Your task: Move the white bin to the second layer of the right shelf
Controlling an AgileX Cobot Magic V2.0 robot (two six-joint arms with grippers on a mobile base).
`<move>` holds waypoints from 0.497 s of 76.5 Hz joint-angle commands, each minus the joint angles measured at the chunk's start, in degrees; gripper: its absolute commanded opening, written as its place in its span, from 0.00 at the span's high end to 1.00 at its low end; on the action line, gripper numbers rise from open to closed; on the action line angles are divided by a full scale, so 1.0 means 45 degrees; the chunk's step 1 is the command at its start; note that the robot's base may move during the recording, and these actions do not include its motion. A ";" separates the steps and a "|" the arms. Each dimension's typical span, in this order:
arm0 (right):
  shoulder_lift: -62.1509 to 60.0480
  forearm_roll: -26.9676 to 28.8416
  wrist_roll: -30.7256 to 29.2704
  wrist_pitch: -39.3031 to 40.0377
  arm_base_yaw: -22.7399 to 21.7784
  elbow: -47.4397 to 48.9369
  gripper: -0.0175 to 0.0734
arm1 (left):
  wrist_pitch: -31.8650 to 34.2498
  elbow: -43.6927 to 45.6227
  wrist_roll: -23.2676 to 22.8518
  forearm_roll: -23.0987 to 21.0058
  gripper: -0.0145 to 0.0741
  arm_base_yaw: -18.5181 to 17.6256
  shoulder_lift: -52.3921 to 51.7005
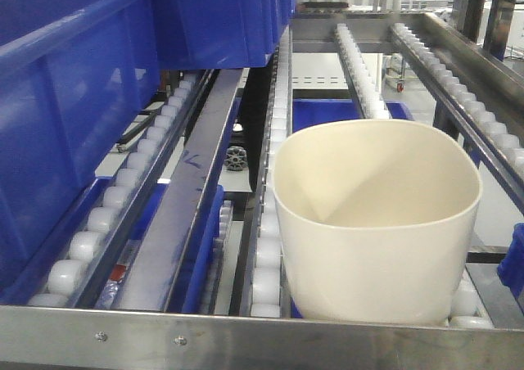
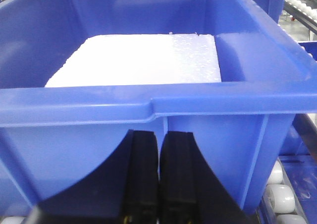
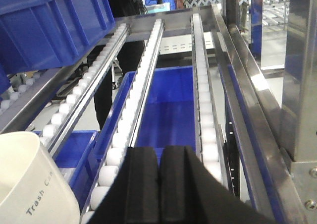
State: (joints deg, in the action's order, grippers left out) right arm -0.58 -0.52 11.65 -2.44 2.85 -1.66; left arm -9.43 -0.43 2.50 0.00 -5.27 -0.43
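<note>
Sitting upright on the right shelf second layer (image 1: 274, 223), the white bin (image 1: 377, 223), resting on the white roller rails just behind the flat steel front rail (image 1: 246, 333) with its screws, opening facing up and showing nothing inside. Standing to the left on the neighbouring lane, well apart from the bin, a row of blue crates (image 1: 74, 100). Showing below the rails, another blue crate (image 3: 168, 110) on a lower level. Hovering close in front of a blue crate's (image 2: 208, 130) wall in the left wrist view, the left gripper (image 2: 158, 184), black fingers (image 2: 143, 179) pressed together and clenched on nothing; lying inside that crate, a white foam block (image 2: 143, 60). Hanging above the roller lanes in the right wrist view, the right gripper (image 3: 159, 189), fingers (image 3: 174, 184) likewise closed together and gripping nothing, with the bin's rim (image 3: 29, 184), lettered "Trash Can", appearing at lower left, apart from the fingers.
</note>
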 commanded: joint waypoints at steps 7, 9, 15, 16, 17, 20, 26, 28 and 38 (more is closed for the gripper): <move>-0.0262 -0.0156 -0.0050 0.1265 -0.0074 0.0195 0.75 | 0.1111 -0.0468 -0.0067 0.0000 0.74 -0.0074 -0.0177; -0.0262 -0.0156 -0.0050 0.1265 -0.0074 0.0195 0.75 | 0.1111 -0.0468 -0.0067 0.0000 0.74 -0.0074 -0.0177; -0.0262 -0.0156 -0.0050 0.1265 -0.0074 0.0195 0.75 | 0.1111 -0.0468 -0.0067 0.0000 0.74 -0.0074 -0.0177; -0.0262 -0.0156 -0.0050 0.1265 -0.0074 0.0195 0.75 | 0.1111 -0.0468 -0.0067 0.0000 0.74 -0.0074 -0.0177; -0.0262 -0.0156 -0.0050 0.1265 -0.0074 0.0195 0.75 | 0.1111 -0.0468 -0.0067 0.0000 0.74 -0.0074 -0.0177; -0.0262 -0.0156 -0.0050 0.1265 -0.0074 0.0195 0.75 | 0.1111 -0.0468 -0.0067 0.0000 0.74 -0.0074 -0.0177; -0.0262 -0.0156 -0.0050 0.1265 -0.0074 0.0195 0.75 | 0.1111 -0.0468 -0.0067 0.0000 0.74 -0.0074 -0.0177; -0.0262 -0.0156 -0.0050 0.1265 -0.0074 0.0195 0.75 | 0.1111 -0.0468 -0.0067 0.0000 0.74 -0.0074 -0.0177; -0.0262 -0.0156 -0.0050 0.1265 -0.0074 0.0195 0.75 | 0.1111 -0.0468 -0.0067 0.0000 0.74 -0.0074 -0.0177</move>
State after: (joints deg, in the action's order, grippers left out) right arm -0.58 -0.52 11.65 -2.28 2.85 -1.66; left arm -9.43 -0.43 2.50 0.00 -5.27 -0.43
